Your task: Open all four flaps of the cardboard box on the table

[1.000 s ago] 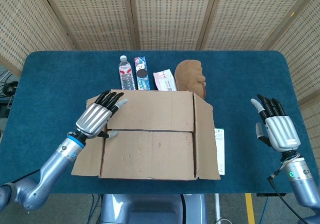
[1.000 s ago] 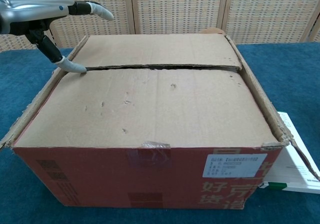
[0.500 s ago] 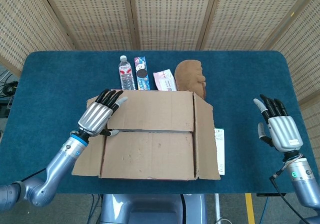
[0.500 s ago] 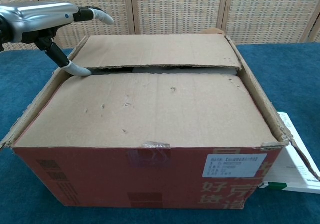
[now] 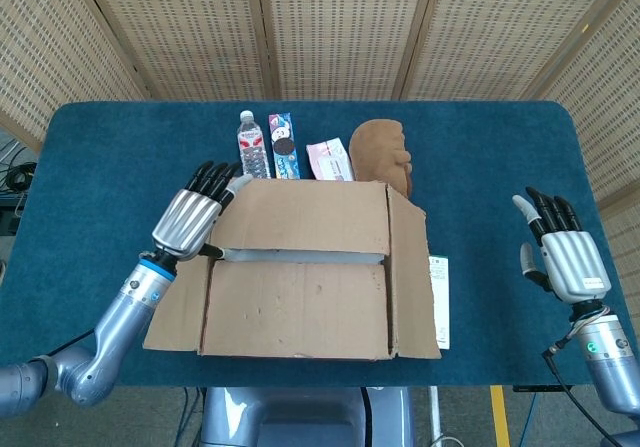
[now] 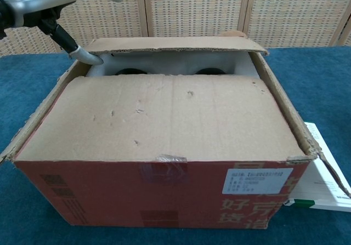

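Cardboard box (image 5: 300, 277) sits mid-table, and my left hand (image 5: 190, 217) thumb lifts the far flap (image 5: 305, 217) slightly, so I must fold it fully back next; right hand (image 5: 565, 257) waits open, empty.

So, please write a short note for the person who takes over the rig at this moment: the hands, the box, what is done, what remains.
Left hand: its thumb is under the far flap at the left corner, lifting it; a gap shows white packing inside.
Right hand: open, empty, off to the right of the cardboard box.
Done: both side flaps already stand out.
Left: swing the far flap fully back, then open the near flap, which lies flat.
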You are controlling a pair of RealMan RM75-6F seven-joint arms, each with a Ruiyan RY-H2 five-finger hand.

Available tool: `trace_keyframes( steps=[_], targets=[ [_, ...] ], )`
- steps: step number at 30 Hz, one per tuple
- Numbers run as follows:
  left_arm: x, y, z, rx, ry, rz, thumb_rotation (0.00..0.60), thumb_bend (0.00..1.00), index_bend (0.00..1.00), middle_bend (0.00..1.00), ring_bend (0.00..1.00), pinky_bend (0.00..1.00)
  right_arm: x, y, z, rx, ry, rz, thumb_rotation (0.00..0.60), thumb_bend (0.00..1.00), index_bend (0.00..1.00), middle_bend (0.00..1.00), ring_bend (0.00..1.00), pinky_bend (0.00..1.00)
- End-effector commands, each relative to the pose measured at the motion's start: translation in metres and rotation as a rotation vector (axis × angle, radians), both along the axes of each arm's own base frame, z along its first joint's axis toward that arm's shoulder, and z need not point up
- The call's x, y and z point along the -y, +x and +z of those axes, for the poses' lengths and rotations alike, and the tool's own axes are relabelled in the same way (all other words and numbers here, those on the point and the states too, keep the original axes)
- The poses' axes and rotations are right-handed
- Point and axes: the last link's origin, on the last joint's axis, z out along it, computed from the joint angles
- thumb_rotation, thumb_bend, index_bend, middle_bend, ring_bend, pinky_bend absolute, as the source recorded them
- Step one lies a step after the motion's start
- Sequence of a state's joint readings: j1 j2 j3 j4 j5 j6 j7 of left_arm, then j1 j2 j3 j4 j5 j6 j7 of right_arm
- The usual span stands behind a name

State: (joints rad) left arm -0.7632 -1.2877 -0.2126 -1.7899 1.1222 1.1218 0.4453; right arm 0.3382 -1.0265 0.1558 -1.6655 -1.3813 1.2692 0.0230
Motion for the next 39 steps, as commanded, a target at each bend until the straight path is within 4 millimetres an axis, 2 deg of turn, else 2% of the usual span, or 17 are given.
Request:
trace_keyframes(
  steps=[1,3,6,13,19,28,33,39],
  targets=[
    [-0.002,0.002,0.009,0.02,0.028,-0.006,0.512,0.13,0.07,0.0,0.0,0.0,0.0,0.0,0.0,0.001,0.0,0.001,0.6,0.71,0.02,0.0,0.0,0.0],
    [-0.005,0.004,0.016,0.034,0.047,-0.012,0.513,0.13,0.07,0.0,0.0,0.0,0.001,0.0,0.0,0.003,0.002,0.0,0.6,0.71,0.02,0.0,0.0,0.0],
    [-0.023,0.009,0.033,0.047,0.112,-0.018,0.513,0.13,0.07,0.0,0.0,0.0,0.001,-0.002,-0.001,0.003,0.008,-0.006,0.6,0.71,0.02,0.0,0.0,0.0],
    [-0.047,0.022,0.041,0.045,0.164,-0.039,0.512,0.13,0.06,0.0,0.0,0.0,0.0,-0.002,0.0,0.004,0.007,-0.009,0.6,0.71,0.02,0.0,0.0,0.0],
    [-0.062,0.032,0.041,0.03,0.198,-0.064,0.513,0.14,0.04,0.0,0.0,0.0,-0.001,-0.002,0.002,0.004,0.004,-0.009,0.6,0.71,0.02,0.0,0.0,0.0],
    [-0.096,0.056,0.038,-0.062,0.314,-0.115,0.509,0.14,0.0,0.0,0.0,0.0,-0.004,-0.003,0.005,0.008,-0.003,-0.012,0.6,0.71,0.02,0.0,0.0,0.0],
    [-0.105,0.056,0.036,-0.083,0.336,-0.096,0.496,0.15,0.0,0.0,0.0,0.0,-0.004,-0.003,0.005,0.01,-0.001,-0.013,0.6,0.71,0.02,0.0,0.0,0.0],
    [-0.116,0.045,0.03,-0.123,0.303,0.002,0.492,0.16,0.0,0.0,0.0,0.0,-0.005,-0.004,0.005,0.012,0.005,-0.017,0.6,0.71,0.02,0.0,0.0,0.0]
  ],
)
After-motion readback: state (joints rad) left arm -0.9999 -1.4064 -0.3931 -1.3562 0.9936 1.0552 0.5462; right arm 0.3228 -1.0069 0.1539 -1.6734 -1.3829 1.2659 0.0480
